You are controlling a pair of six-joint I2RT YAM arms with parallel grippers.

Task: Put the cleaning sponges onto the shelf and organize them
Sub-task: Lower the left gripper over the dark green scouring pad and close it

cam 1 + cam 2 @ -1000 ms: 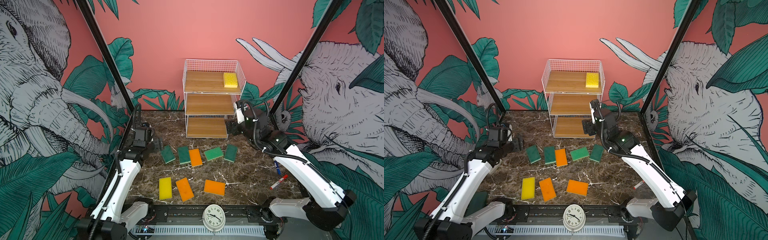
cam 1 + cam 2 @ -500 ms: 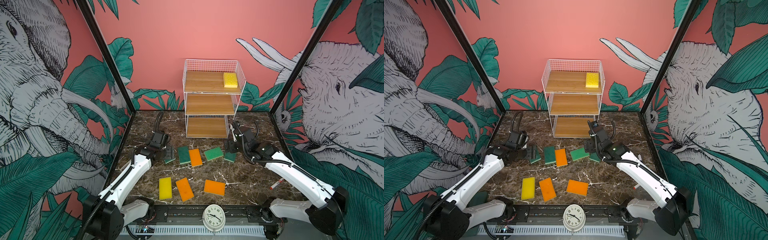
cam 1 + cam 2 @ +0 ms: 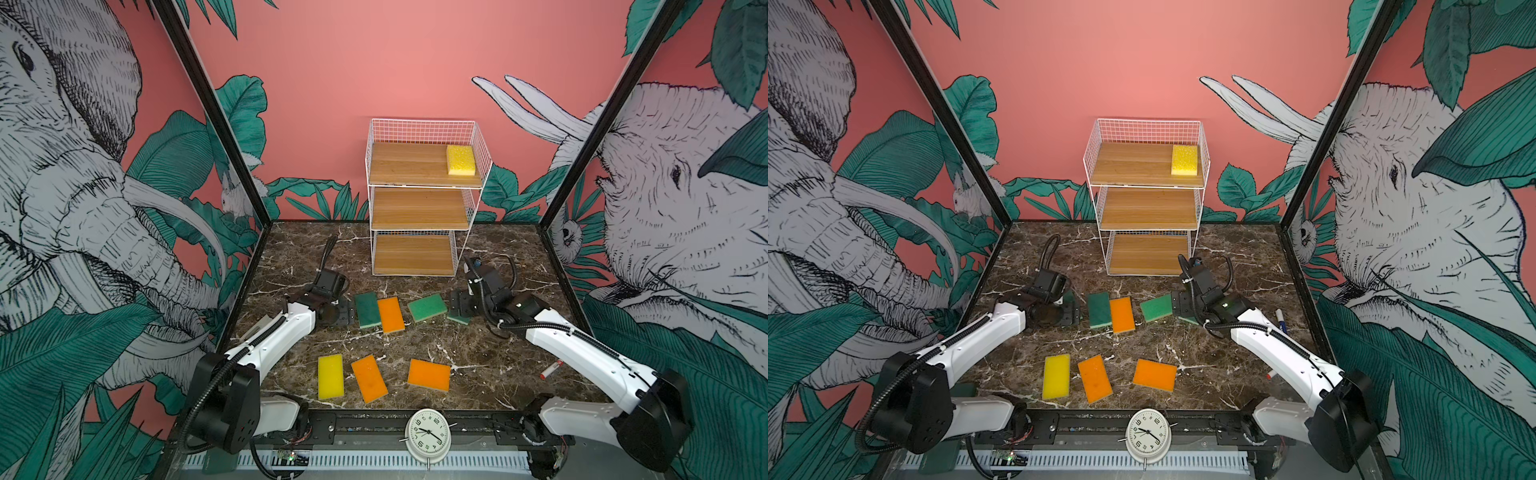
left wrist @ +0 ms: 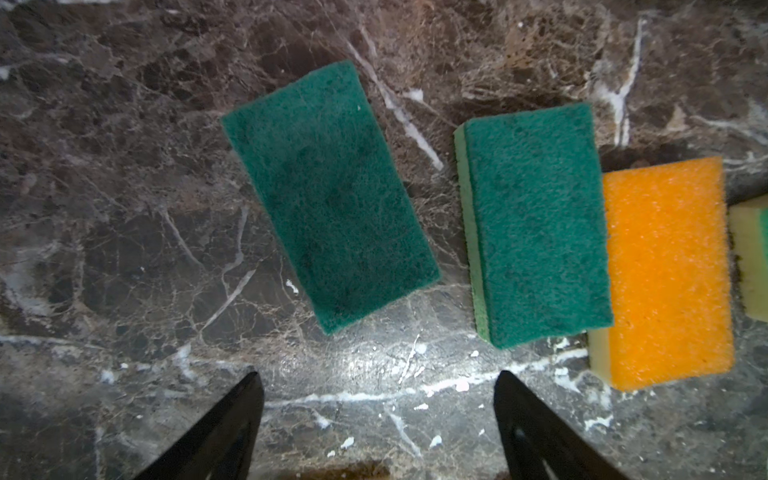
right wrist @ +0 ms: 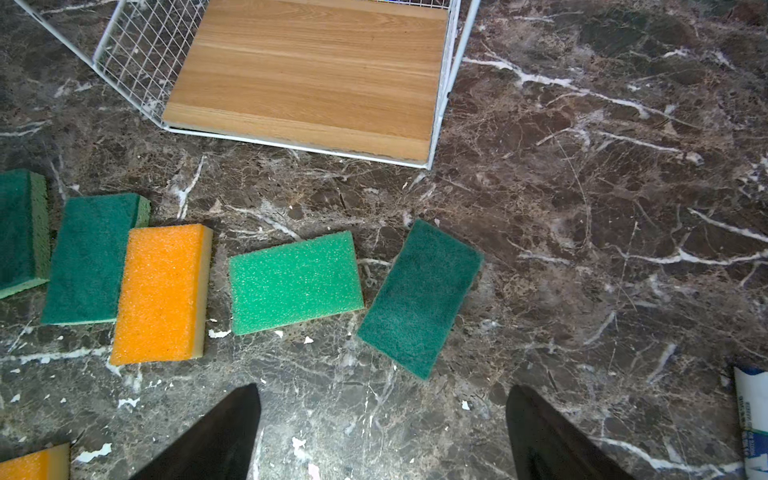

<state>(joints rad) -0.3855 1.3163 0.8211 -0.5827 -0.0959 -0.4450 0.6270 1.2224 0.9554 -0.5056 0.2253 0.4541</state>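
Note:
The white wire shelf [image 3: 409,166] [image 3: 1133,166] stands at the back, with one yellow sponge [image 3: 460,159] on the right of its top board. On the floor lies a row of green sponges [image 3: 367,309] [image 3: 427,307] with an orange one [image 3: 390,314] among them. Nearer the front are a yellow sponge [image 3: 330,376] and two orange sponges [image 3: 369,378] [image 3: 429,375]. My left gripper [image 4: 378,378] hangs open and empty just short of the leftmost green sponge [image 4: 330,195]. My right gripper [image 5: 382,392] is open and empty above the rightmost dark green sponge [image 5: 419,299].
A red-and-white marker pen [image 3: 551,369] lies on the floor at the right, partly behind my right arm. A white alarm clock [image 3: 428,434] stands on the front rail. The shelf's bottom board [image 5: 316,70] is bare. Printed walls enclose the marble floor.
Both arms have come down toward the row of green sponges, the left from the left wall and the right from beside the shelf. The right jaws have spread wider.

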